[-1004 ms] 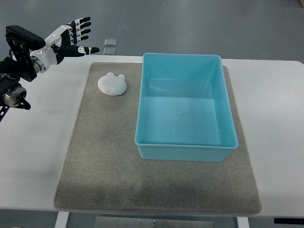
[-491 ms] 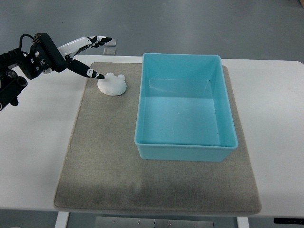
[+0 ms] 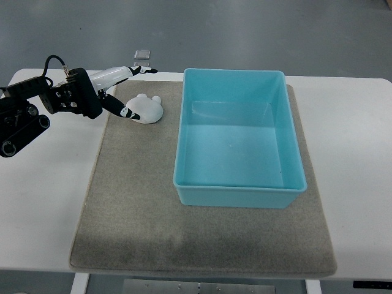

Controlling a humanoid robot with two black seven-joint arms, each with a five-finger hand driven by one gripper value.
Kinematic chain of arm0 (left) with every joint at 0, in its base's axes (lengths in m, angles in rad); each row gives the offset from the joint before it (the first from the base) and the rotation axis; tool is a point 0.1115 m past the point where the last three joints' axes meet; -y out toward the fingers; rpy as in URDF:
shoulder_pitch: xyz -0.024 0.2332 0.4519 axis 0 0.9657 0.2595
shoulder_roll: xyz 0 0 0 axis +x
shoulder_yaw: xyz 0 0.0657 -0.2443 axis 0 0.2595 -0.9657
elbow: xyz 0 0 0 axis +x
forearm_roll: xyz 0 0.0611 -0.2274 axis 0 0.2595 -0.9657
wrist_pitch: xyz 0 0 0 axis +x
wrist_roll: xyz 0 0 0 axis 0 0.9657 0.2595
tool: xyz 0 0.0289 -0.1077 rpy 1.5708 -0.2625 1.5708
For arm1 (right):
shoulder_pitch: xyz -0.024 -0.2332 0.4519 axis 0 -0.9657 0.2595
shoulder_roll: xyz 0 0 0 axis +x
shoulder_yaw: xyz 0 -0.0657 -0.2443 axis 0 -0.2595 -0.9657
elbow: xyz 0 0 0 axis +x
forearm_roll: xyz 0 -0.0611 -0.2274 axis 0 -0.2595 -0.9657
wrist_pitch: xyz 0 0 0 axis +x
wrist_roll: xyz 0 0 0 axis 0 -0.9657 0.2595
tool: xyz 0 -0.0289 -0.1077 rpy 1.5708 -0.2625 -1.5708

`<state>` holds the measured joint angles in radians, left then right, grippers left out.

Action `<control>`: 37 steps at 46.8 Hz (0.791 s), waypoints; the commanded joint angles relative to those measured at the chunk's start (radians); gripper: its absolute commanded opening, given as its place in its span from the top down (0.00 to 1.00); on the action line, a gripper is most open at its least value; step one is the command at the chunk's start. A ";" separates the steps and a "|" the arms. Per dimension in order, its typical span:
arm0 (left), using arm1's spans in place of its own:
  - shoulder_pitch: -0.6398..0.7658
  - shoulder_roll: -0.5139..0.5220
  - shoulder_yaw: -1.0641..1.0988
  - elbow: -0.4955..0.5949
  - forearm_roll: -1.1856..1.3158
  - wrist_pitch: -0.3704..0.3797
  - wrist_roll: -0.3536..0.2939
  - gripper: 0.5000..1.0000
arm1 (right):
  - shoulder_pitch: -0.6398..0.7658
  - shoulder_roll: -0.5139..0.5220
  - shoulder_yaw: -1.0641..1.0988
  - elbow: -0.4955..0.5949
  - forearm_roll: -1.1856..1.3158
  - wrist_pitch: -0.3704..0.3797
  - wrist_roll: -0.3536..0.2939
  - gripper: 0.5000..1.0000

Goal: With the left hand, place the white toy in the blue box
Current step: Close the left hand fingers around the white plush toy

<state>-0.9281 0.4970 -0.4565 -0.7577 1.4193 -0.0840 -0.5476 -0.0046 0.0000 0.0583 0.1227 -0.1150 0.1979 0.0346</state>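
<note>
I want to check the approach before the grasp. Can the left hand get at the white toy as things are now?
Probably yes. The left hand is already at the white toy, its fingers spread around the toy's left side, and nothing lies between them on the mat. The blue box stands apart, to the toy's right.

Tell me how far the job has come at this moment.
Done: the left hand is at the white toy, fingers spread around it, thumb at its near side. In hand: closing the grasp. Left: lifting the toy off the mat and putting it in the blue box, which holds nothing.
</note>
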 commanded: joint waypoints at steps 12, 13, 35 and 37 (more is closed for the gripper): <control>-0.012 -0.002 0.048 -0.006 0.012 0.006 0.000 0.12 | 0.000 0.000 0.000 0.000 0.000 0.000 0.001 0.13; -0.014 -0.002 0.053 -0.006 0.015 0.009 0.000 0.12 | 0.000 0.000 0.000 0.000 0.000 0.000 -0.001 0.13; -0.017 -0.006 0.137 0.024 0.023 0.105 0.000 0.23 | 0.000 0.000 0.000 0.000 0.000 0.000 -0.001 0.13; -0.015 -0.006 0.137 0.024 0.024 0.105 0.000 0.26 | 0.000 0.000 0.000 0.000 0.000 0.000 0.001 0.13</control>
<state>-0.9447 0.4908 -0.3197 -0.7336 1.4420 0.0207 -0.5477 -0.0046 0.0000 0.0583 0.1227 -0.1150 0.1979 0.0345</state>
